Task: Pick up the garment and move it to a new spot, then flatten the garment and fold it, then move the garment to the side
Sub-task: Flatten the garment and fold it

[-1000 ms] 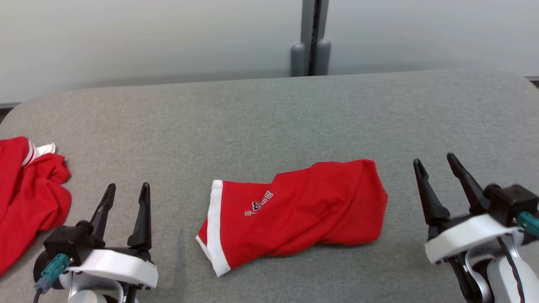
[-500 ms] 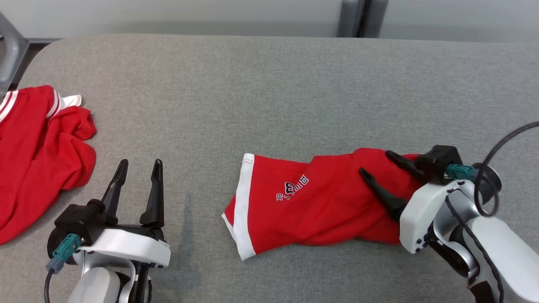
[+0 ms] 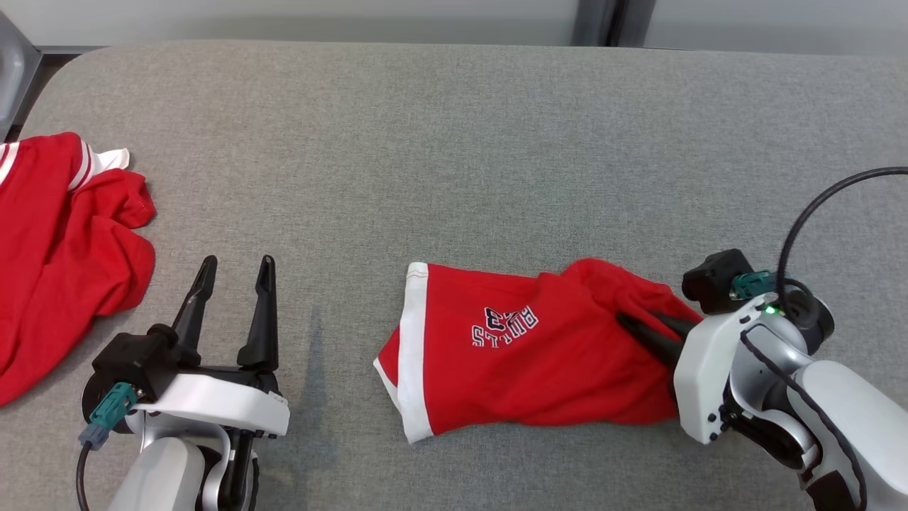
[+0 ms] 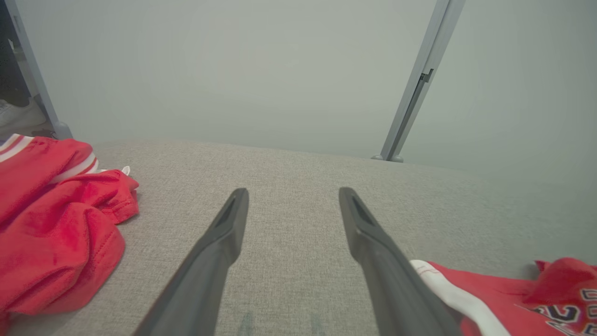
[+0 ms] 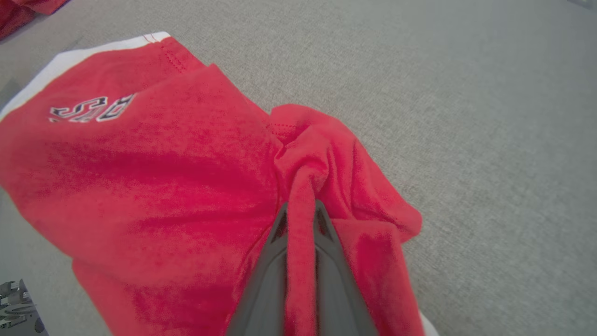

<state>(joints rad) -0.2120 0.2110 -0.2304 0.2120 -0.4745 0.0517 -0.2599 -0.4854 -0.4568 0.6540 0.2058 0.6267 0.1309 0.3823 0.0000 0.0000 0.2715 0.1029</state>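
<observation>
Garment [image 3: 496,369] pinched by right gripper [image 3: 636,318]; second garment [image 3: 64,262] lies well apart.

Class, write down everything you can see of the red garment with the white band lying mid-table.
The red soft-knit garment with a white band along its left edge and dark, white-outlined lettering lies crumpled on the grey fabric-covered table. Its right end is bunched into a raised fold, which the right tool pinches shut; the rest rests on the table.

I lose the second red garment [image 3: 64,241] past the head view's left edge. A fold of the garment [image 3: 496,376] hides part of the right tool [image 3: 631,325], and the left wrist view crops its lettering [image 4: 580,305].
</observation>
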